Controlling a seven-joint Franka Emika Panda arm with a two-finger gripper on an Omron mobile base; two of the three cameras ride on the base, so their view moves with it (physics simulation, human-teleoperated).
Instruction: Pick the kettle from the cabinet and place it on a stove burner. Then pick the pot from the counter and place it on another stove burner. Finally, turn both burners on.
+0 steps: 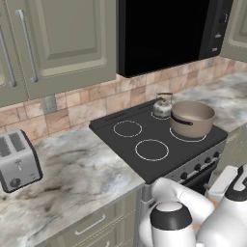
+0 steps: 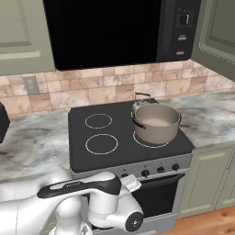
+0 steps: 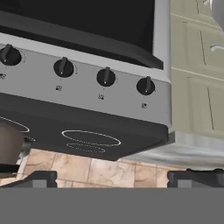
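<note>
A: Two vessels already stand on the black cooktop (image 2: 92,151): the kettle (image 1: 162,107) on the back ring and, just beside it, the pot (image 2: 156,123) on the front ring. We judge both placements done.

B: What do we still owe?

A: Both burners. The four knobs (image 3: 106,77) on the silver front panel look untouched, as far as we can tell.

B: And the tool?

A: The gripper (image 3: 112,178) faces that knob row from in front and above, its jaws spread wide and holding nothing; we expect a knob next.
</note>
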